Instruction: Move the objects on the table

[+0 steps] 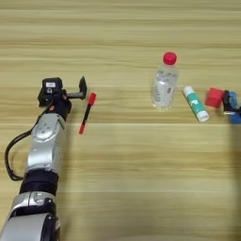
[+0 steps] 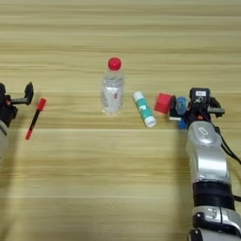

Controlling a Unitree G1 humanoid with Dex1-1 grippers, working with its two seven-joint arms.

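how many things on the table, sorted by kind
bottle: 1, red-capped clear bottle
pen: 1, red pen
tubes: 2, green-and-white tube, blue tube at the right gripper
cube: 1, red cube
total: 5

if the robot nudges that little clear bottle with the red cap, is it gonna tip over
Probably fairly easily. The clear bottle stands upright on the table, tall for its narrow base, so a push near the red cap would likely topple it. It looks like thin plastic, so likely light. Once down, its round body would likely roll.
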